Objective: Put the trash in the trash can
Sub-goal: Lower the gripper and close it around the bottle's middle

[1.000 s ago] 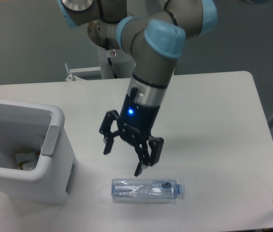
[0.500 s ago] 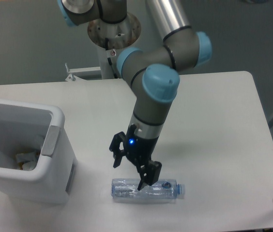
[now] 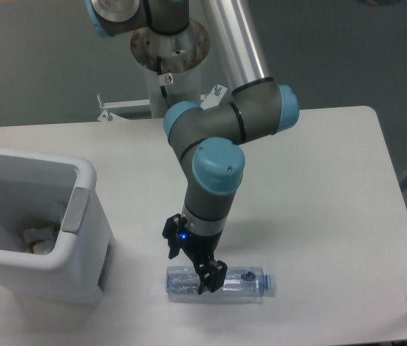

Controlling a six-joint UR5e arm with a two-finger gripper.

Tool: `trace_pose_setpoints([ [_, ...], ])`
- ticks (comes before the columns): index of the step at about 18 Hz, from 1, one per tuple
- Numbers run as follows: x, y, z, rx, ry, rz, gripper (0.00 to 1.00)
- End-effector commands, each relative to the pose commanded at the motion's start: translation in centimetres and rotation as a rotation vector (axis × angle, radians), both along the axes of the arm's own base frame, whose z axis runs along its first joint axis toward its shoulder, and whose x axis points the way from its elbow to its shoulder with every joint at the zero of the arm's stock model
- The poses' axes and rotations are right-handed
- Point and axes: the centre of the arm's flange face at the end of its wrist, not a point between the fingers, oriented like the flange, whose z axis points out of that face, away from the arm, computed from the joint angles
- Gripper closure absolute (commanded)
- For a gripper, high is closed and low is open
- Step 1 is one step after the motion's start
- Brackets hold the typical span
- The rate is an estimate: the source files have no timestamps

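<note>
Bench [image 3: 319, 180]: we see it white, carrying the trash can at its left and the bottle near its front edge.
Trash can [image 3: 92, 238]: it stands upright and open, well to the left of the bottle; at its bottom we see whitish crumpled wrapper [image 3: 39, 236], so we judge this piece is already in.
Bottle [image 3: 221, 282]: it lies flat, long axis left to right, the cap pointing right, away from the can.
Claw [image 3: 193, 265]: we see it spread, directly over the bottle's left half, one finger behind and one in front, across the long axis; not pinching yet.
Coming move: we judge that the claw must go lower before closing takes the bottle across its width.
</note>
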Motion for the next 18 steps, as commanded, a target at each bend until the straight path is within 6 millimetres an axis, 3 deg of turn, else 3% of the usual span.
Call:
trace_pose_setpoints([
  [5,0.8,1.3,-3.1,-0.064,0.015,-0.025,0.0],
  [18,2.1,2.5,-7.0,-0.14,0.025,-0.051,0.0],
])
